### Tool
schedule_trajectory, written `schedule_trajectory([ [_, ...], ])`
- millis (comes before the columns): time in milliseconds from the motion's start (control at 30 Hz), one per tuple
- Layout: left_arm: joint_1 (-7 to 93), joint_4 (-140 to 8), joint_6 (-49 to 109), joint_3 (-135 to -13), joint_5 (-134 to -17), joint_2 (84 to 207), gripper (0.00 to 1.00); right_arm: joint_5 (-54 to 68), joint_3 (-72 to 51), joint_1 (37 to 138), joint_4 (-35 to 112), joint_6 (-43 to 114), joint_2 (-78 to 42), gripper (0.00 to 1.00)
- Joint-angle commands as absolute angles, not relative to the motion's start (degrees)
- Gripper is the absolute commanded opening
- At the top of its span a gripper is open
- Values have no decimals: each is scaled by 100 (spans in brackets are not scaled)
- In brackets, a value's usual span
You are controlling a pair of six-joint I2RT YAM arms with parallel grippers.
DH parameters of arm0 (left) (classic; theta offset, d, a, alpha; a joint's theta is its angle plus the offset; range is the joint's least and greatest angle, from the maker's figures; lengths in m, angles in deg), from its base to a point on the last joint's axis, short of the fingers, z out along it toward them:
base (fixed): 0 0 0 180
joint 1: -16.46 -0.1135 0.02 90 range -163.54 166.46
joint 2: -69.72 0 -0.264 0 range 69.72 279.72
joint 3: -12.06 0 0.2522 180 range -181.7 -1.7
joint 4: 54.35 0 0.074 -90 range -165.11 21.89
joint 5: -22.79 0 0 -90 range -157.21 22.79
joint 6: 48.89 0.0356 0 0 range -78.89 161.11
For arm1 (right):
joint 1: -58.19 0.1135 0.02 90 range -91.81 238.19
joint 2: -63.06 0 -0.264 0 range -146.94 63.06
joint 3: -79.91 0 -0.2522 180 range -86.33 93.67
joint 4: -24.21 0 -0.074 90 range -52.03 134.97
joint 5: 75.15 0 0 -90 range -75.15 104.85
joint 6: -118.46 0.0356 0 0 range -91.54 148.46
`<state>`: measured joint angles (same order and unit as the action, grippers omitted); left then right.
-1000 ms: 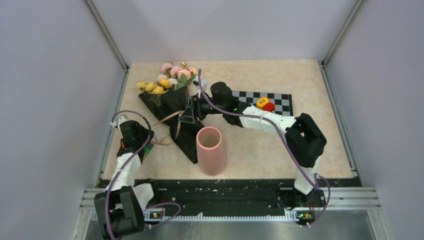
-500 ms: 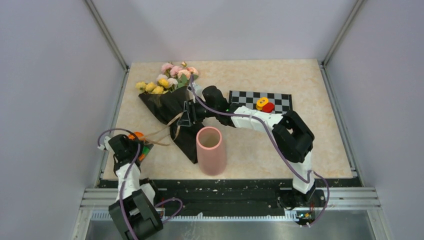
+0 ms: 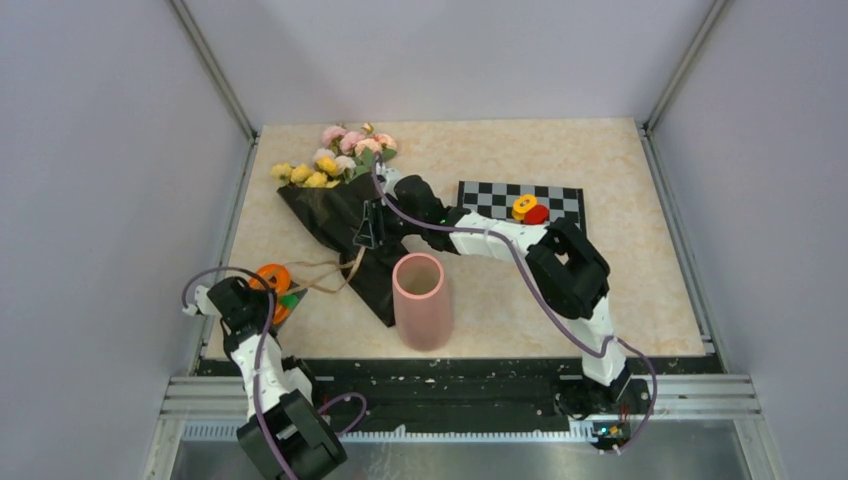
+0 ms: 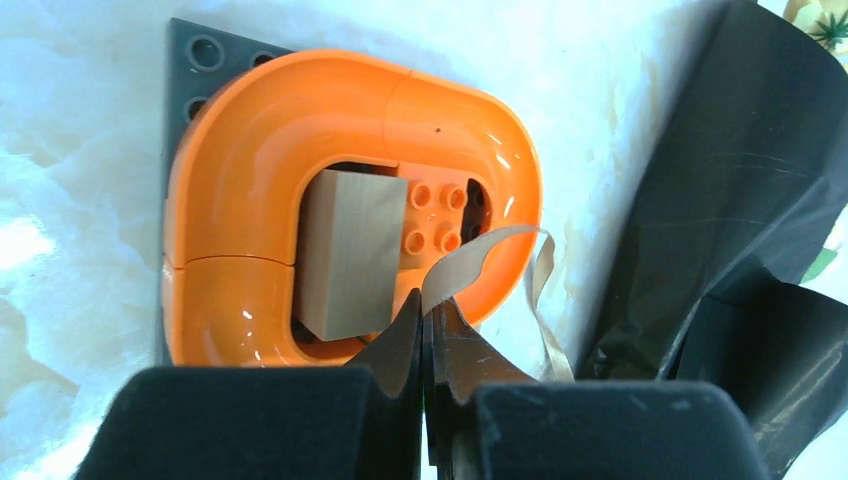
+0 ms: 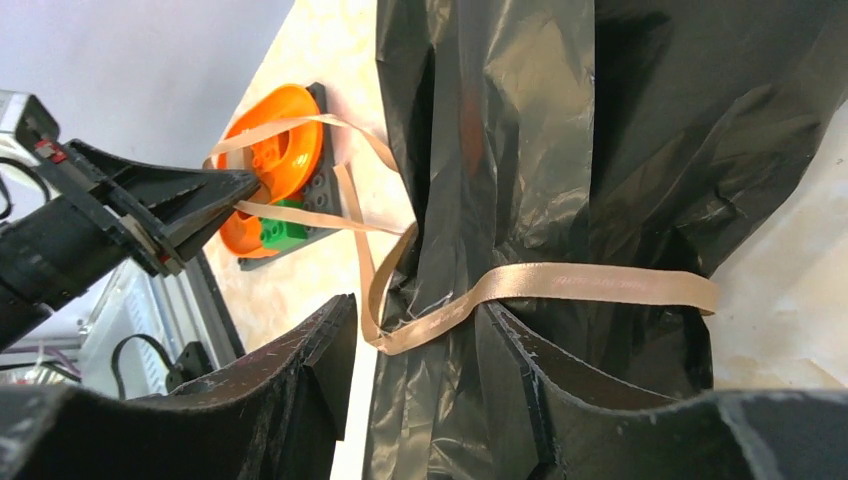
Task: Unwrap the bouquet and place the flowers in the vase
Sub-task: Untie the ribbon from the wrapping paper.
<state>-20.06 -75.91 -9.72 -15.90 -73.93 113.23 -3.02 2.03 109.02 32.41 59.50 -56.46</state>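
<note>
Barely begun. Behind and left of the vase (image 3: 421,300), flat on the worktop (image 3: 520,290): the bouquet (image 3: 335,210), black wrap on, tan ribbon (image 5: 590,283) round its waist, one tail trailing off left of the vase. Nothing in the vase. Left to do: freeing the ribbon, opening the wrap, standing the flowers (image 3: 340,155) in the vase.

Well left of the vase, low over an orange block toy (image 4: 300,150): left hand (image 4: 428,340), pinched fully shut on the ribbon's end. Just behind the vase, arm stretched across: right hand (image 5: 418,305), roughly half open, over the wrap at the tie, not clamped by the look of it.
</note>
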Motion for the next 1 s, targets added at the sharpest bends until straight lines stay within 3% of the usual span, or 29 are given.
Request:
schedule_trajectory([
  [0, -2126, -7674, -764, -1747, -7242, 11330, 0, 84, 535, 11040, 3176, 5853, -5809, 48],
  [300, -2140, -7976, -293, -2053, -7035, 11307, 2, 74, 531, 11045, 2603, 6268, -6094, 40],
  [567, -2173, -7963, -236, -2071, -7093, 11350, 2, 216, 449, 10998, 2138, 6343, -5811, 1],
  [967, -2238, -7859, -131, -2150, -7185, 11682, 0, 595, -472, 10439, 1202, 6207, -4803, 0],
])
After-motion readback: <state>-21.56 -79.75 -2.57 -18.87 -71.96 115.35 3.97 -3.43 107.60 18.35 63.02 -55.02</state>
